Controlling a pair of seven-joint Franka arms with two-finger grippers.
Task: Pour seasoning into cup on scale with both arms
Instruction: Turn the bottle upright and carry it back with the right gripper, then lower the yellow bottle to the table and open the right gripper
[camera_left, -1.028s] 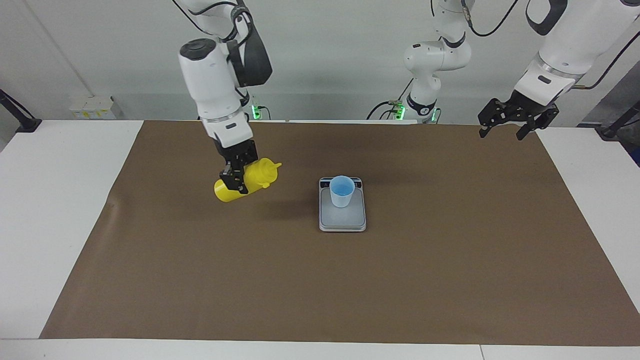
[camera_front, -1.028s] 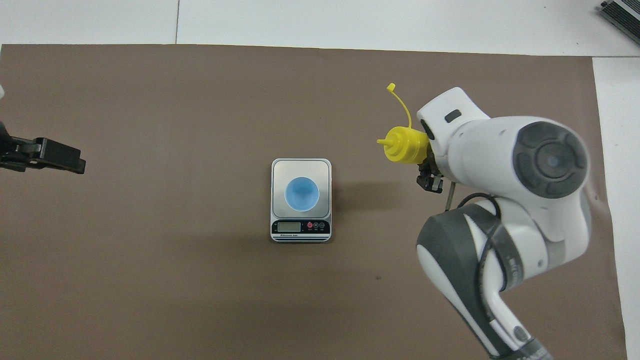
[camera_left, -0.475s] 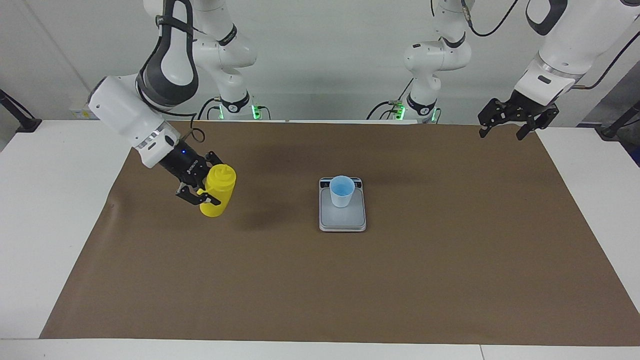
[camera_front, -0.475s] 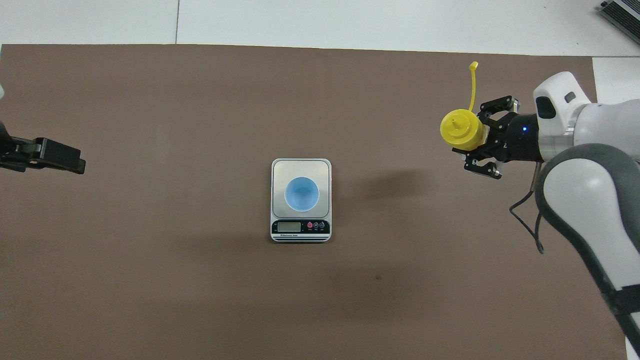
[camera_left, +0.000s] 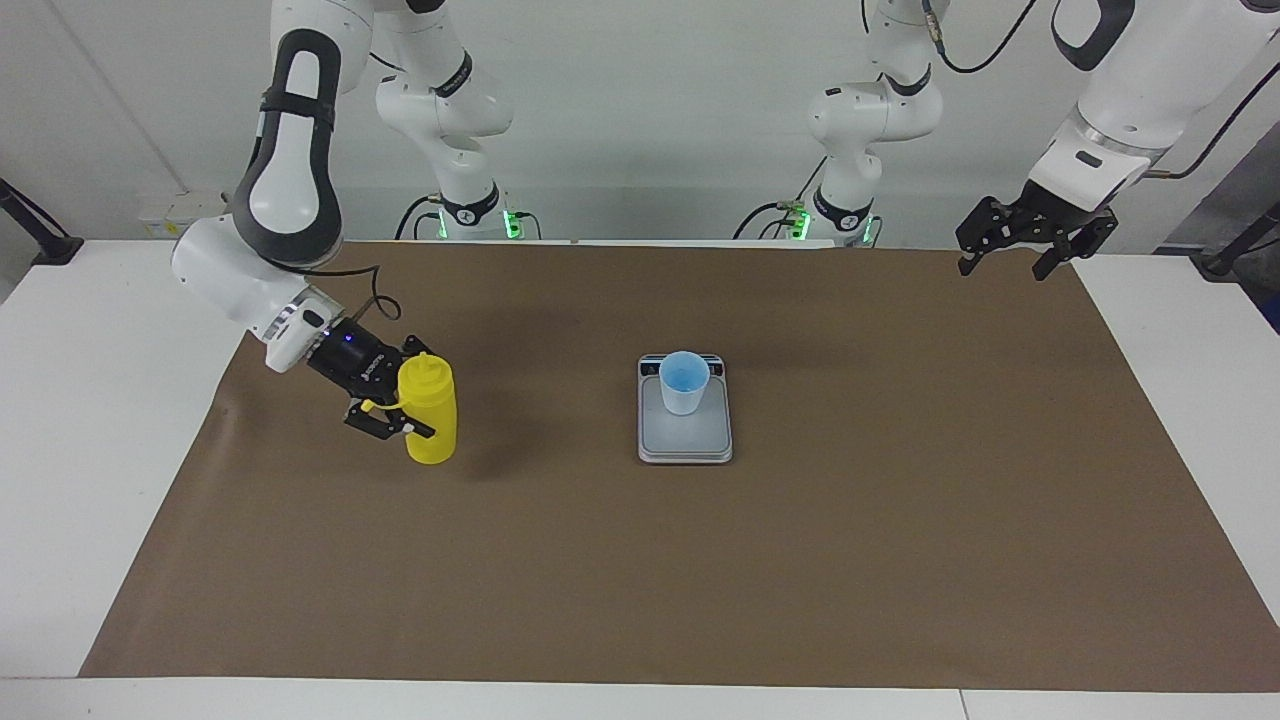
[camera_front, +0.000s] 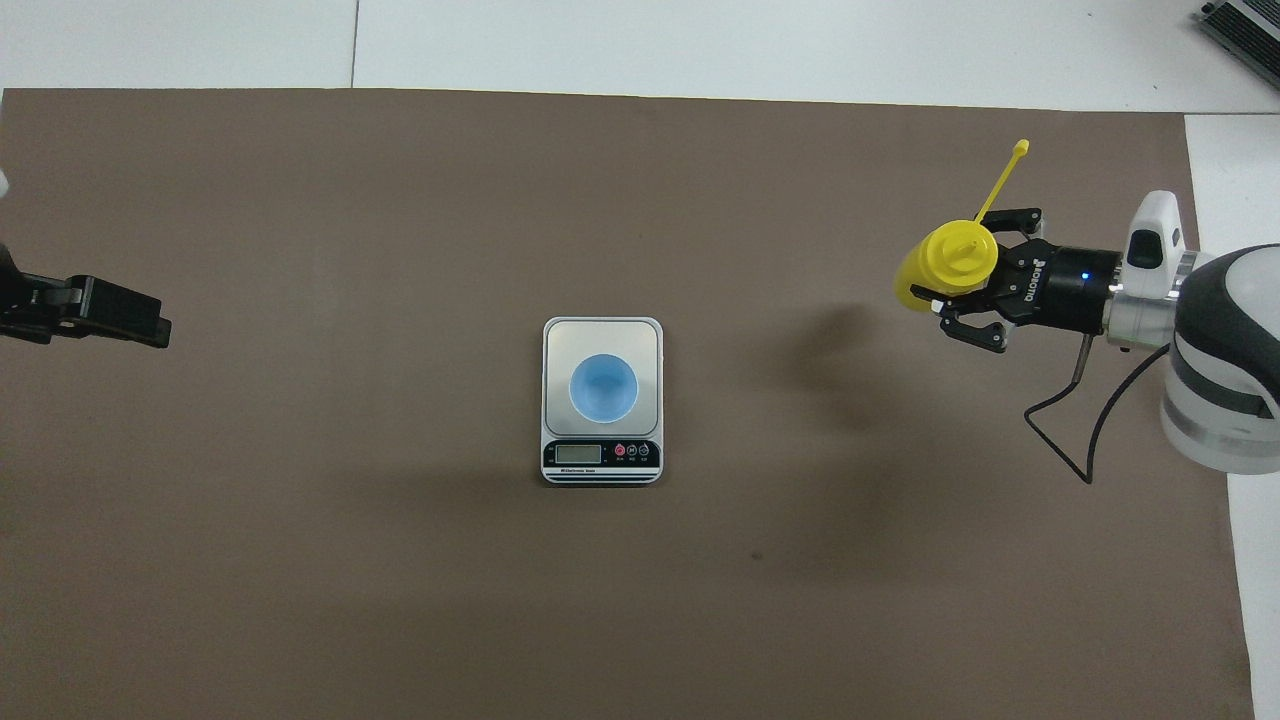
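The yellow seasoning bottle is held upright in the air above the brown mat toward the right arm's end of the table, its cap strap sticking out; it also shows in the overhead view. My right gripper reaches in slanting down from the side and is shut on the bottle. The pale blue cup stands on the silver scale at mid-table, well apart from the bottle. My left gripper waits open and empty above the mat's edge at the left arm's end.
The brown mat covers most of the white table. Two smaller white arm bases with green lights stand at the robots' edge. The right arm's cable hangs near its wrist.
The right arm swung away from the scale toward its own end, turned the bottle from lying tilted to upright and lowered it toward the mat, still in the air. The left arm has not moved.
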